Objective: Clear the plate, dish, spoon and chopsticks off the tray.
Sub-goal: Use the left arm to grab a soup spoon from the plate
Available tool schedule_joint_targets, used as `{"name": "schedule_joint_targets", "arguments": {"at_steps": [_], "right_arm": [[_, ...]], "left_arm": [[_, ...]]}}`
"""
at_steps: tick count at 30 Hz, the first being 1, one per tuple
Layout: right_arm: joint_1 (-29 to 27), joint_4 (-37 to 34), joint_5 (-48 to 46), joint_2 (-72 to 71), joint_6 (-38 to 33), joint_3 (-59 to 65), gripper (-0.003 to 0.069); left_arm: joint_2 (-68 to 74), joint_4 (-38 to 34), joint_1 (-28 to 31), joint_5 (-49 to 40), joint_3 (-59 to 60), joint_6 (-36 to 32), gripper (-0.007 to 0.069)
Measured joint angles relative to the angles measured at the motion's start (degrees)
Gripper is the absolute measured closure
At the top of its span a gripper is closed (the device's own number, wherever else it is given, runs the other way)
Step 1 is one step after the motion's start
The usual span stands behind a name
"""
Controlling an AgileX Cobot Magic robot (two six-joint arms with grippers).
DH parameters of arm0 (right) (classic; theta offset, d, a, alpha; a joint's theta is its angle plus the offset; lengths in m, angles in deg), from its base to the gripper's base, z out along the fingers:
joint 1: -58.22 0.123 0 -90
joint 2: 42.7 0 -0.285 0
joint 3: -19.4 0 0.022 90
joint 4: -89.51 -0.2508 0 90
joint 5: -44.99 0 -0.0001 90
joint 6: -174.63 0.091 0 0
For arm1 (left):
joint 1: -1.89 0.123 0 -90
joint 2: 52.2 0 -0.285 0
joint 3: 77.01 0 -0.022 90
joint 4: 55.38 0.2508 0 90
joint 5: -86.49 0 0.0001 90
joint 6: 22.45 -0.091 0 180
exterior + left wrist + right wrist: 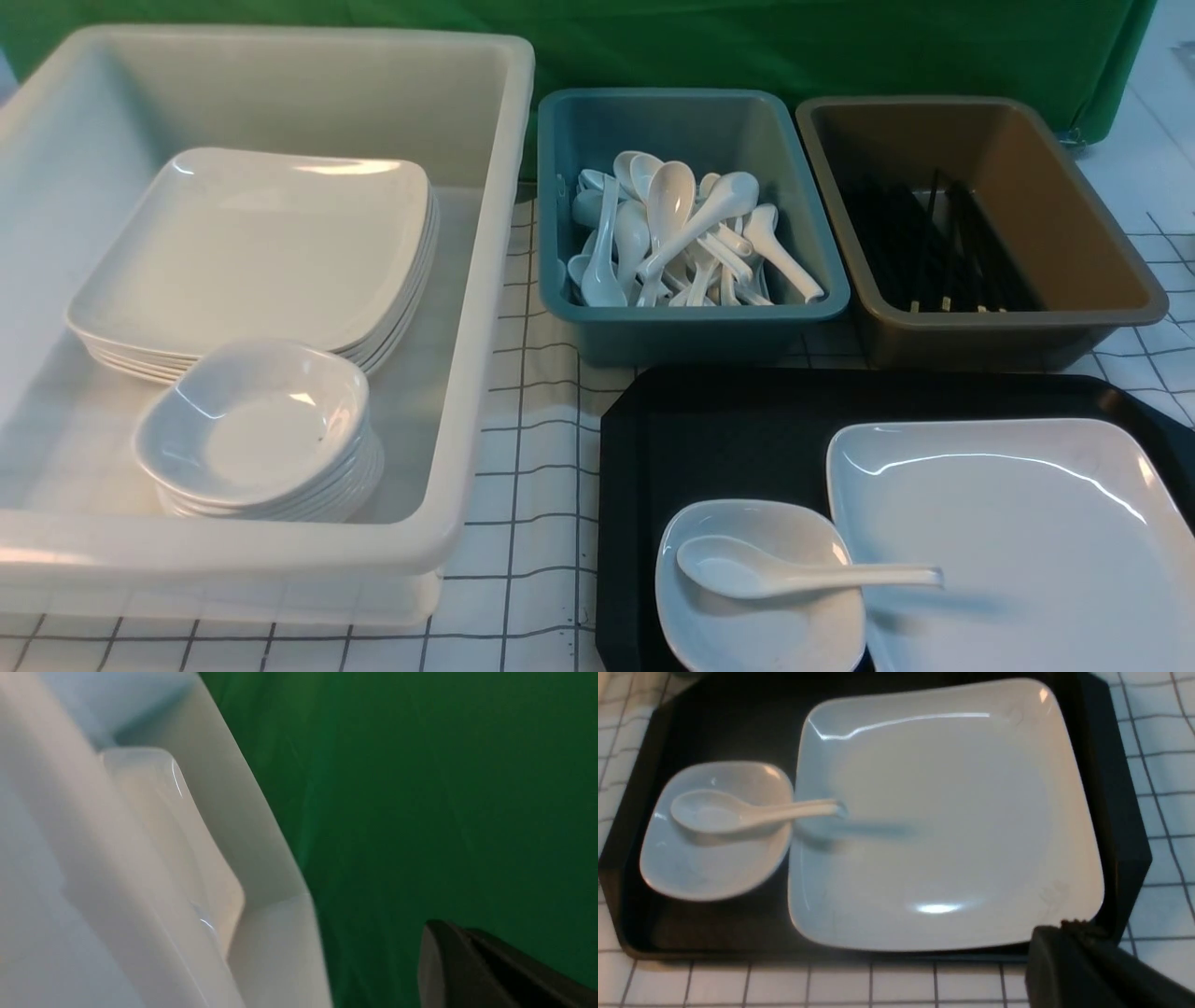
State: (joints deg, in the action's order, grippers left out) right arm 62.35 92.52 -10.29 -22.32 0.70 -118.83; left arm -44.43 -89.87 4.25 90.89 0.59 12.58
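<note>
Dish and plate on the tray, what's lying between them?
The spoon bridges them: its bowl sits in the dish, its handle reaches over the plate. Front and right wrist views show it.

The plate (1008, 541), the dish (756, 625) and the spoon (738, 569) are smooth, glossy white ware carrying bright streaks of reflected light. The tray (709, 429) beneath them is black plastic with a duller, finely textured face. The 3 tubs, the white tub (476, 280), the teal tub (691, 331) and the brown tub (1055, 187), look like smooth moulded plastic with a soft sheen, while the green cloth (747, 47) behind is matt and the desk (532, 467) wears a creased white cover ruled with dark lines.
</note>
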Motion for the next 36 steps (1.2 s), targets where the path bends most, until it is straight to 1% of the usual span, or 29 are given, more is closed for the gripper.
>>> {"name": "schedule_joint_targets", "arguments": {"at_steps": [3, 4, 7, 8, 10, 11, 12, 14, 17, 18, 19, 20, 21, 22, 23, 24, 25, 27, 28, 29, 31, 32, 34, 36], "right_arm": [[0.0, 0.0, 2.8, -1.6, 0.3, 1.7, 0.0622], [0.0, 0.0, 5.0, -1.8, 0.4, 2.7, 0.0621], [0.0, 0.0, 8.0, -1.9, 0.4, 3.5, 0.0617], [0.0, 0.0, 10.9, -1.9, 0.4, 4.2, 0.0615], [0.0, 0.0, 13.6, -1.9, 0.4, 4.6, 0.0613], [0.0, 0.0, 13.8, -1.9, 0.4, 4.6, 0.0612], [0.0, 0.0, 15.0, -1.9, 0.4, 4.9, 0.061], [0.0, 0.0, 15.3, -1.9, 0.4, 5.0, 0.0608], [0.0, 0.0, 15.5, -1.9, 0.4, 5.0, 0.0608], [0.0, 0.0, 15.8, -1.9, 0.4, 5.0, 0.0606], [0.0, 0.0, 15.9, -1.9, 0.4, 5.0, 0.0606], [0.0, 0.0, 16.3, -1.9, 0.4, 5.0, 0.0603], [0.0, 0.0, 16.8, -1.9, 0.4, 5.0, 0.0601], [0.0, 0.0, 16.9, -1.9, 0.4, 5.0, 0.0601], [0.0, 0.0, 17.0, -1.9, 0.4, 5.0, 0.06], [0.0, 0.0, 17.1, -1.9, 0.4, 5.0, 0.0599], [0.0, 0.0, 17.2, -1.9, 0.4, 5.0, 0.0597], [0.0, 0.1, 17.2, -1.9, 0.4, 5.0, 0.0592], [0.0, 0.1, 17.2, -1.9, 0.4, 5.0, 0.0589], [0.0, 0.1, 17.2, -1.9, 0.3, 5.0, 0.0589], [0.0, 0.1, 17.2, -1.9, 0.3, 5.0, 0.0586], [0.0, 0.1, 17.2, -1.9, 0.3, 5.0, 0.0584], [0.0, 0.1, 17.2, -1.9, 0.3, 5.0, 0.058], [0.0, 0.1, 17.2, -1.9, 0.3, 5.0, 0.0579]], "left_arm": [[0.0, 0.0, 0.0, 1.1, 0.0, 2.1, 0.0603], [0.0, 1.5, 0.0, 3.3, 0.0, 2.9, 0.0603], [0.0, 2.2, 0.0, 5.7, 0.0, 5.1, 0.0603], [0.0, 3.0, 0.0, 8.5, 0.0, 9.0, 0.0603], [0.0, 6.0, 0.0, 11.3, 0.0, 14.7, 0.0603], [0.0, 7.3, 0.0, 11.6, 0.0, 15.5, 0.0603], [0.0, 13.8, 0.0, 12.8, -0.6, 23.2, 0.0603], [0.0, 26.3, 0.0, 13.1, -3.0, 33.6, 0.0603], [1.3, 50.3, 0.0, 13.9, -10.0, 50.9, 0.0603], [3.3, 60.2, 0.0, 14.3, -13.2, 56.2, 0.0603], [4.1, 63.5, 0.0, 14.6, -14.2, 59.2, 0.0603], [6.1, 70.1, 0.0, 15.4, -16.1, 63.3, 0.0603], [11.0, 82.7, 0.0, 17.6, -19.6, 71.4, 0.0603], [11.7, 84.3, 0.0, 18.0, -20.0, 72.5, 0.0603], [18.2, 96.4, 0.0, 22.1, -23.1, 81.2, 0.0603], [20.0, 99.3, 0.0, 23.4, -23.8, 83.3, 0.0603], [25.8, 107.5, 0.0, 28.2, -25.9, 88.9, 0.0603], [36.5, 118.8, 0.0, 38.2, -29.4, 95.5, 0.0603], [42.1, 122.7, 0.0, 42.6, -31.1, 97.1, 0.0603], [47.5, 125.5, 0.0, 49.4, -32.9, 98.3, 0.0603], [56.9, 128.7, 0.0, 58.5, -36.2, 98.7, 0.0603], [61.6, 129.8, 0.0, 61.4, -38.1, 98.5, 0.0603], [69.0, 131.7, -0.3, 63.6, -41.9, 98.3, 0.0603], [72.6, 132.5, -0.8, 63.7, -44.2, 97.7, 0.0603]]}}
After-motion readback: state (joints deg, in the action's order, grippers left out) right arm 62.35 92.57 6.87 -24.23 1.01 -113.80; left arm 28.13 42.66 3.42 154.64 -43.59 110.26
